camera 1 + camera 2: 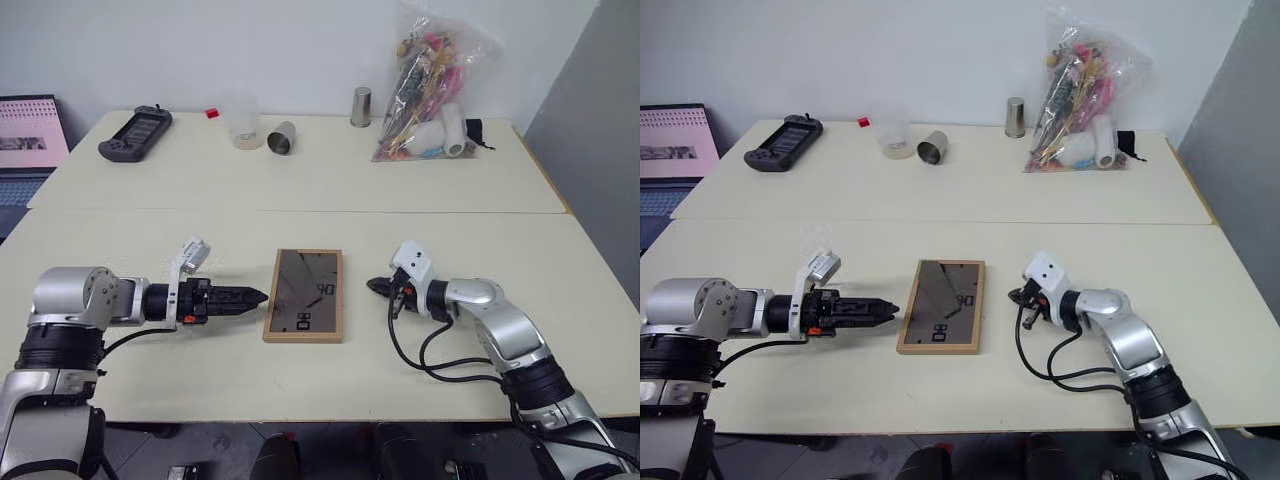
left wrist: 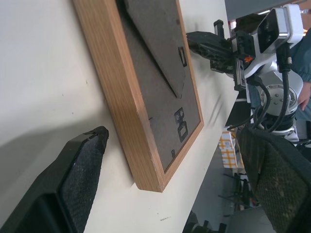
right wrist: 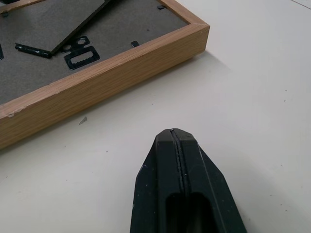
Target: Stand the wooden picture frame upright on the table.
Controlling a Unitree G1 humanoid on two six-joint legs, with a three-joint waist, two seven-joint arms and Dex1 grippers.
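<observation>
- The wooden picture frame lies flat, back panel up, on the near section of the tabletop, between the two tools.
- The left tool sits just beside the frame's left edge, not touching, fingers apart.
- The right tool is near the right edge, fingers together, holding nothing.
- Bare surface lies all round the frame.
- Along the far edge stand a game controller, two metal cups and a bag of items.
</observation>
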